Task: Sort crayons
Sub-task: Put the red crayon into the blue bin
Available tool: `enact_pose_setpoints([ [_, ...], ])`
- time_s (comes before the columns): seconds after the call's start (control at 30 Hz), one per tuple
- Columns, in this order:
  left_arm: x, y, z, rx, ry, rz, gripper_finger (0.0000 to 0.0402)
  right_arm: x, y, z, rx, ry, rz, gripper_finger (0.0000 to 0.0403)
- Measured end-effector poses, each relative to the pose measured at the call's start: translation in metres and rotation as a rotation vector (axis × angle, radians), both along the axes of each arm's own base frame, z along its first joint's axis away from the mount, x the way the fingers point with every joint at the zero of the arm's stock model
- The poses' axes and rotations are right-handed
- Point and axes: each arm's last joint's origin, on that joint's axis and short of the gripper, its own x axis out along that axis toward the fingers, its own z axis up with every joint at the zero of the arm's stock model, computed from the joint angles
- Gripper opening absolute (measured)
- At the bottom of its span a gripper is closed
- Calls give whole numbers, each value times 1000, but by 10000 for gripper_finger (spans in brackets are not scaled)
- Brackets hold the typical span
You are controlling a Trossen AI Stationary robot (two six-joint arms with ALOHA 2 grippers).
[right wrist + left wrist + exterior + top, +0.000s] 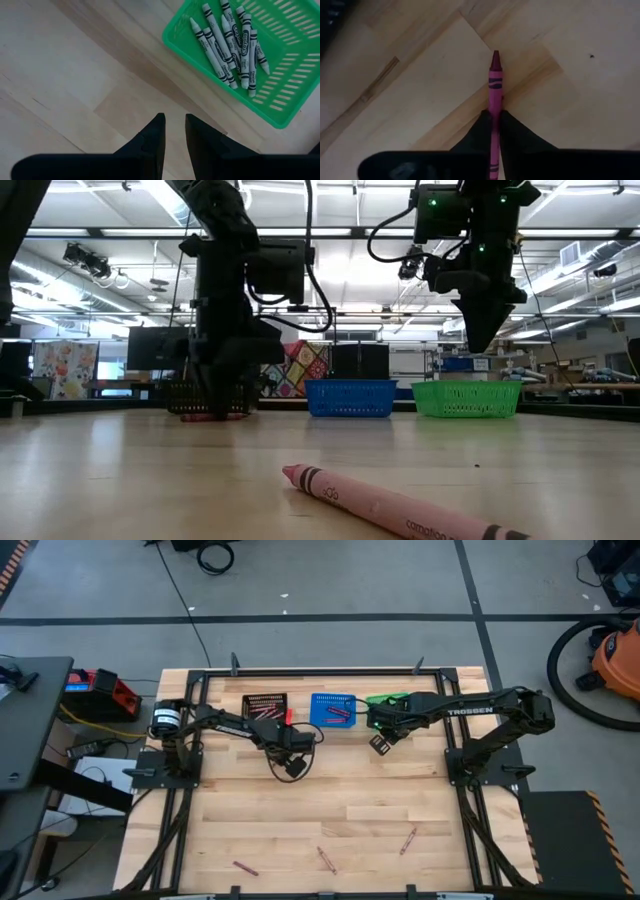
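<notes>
Pink crayon (390,505) lies closest to the low camera, near the table's (330,805) front edge with two other loose crayons (324,858). Black basket (265,706), blue basket (332,710) and green basket (280,75) line the back. Left gripper (495,122) is clamped on a magenta crayon (494,85) beside the black basket. Right gripper (173,131), fingers slightly apart and empty, hovers beside the green basket of pale grey crayons (232,45).

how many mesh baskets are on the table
3, in a row along the far edge: black basket on the left, blue basket in the middle, green basket partly under the right arm.
</notes>
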Motion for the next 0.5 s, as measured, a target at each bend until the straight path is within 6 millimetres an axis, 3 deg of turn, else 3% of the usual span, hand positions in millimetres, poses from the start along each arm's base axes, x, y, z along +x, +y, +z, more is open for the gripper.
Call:
enact_pose_setpoints([
  [0.5,23,-7,28,124,-56,-168,20,0,0,0,-4,0,0,82],
])
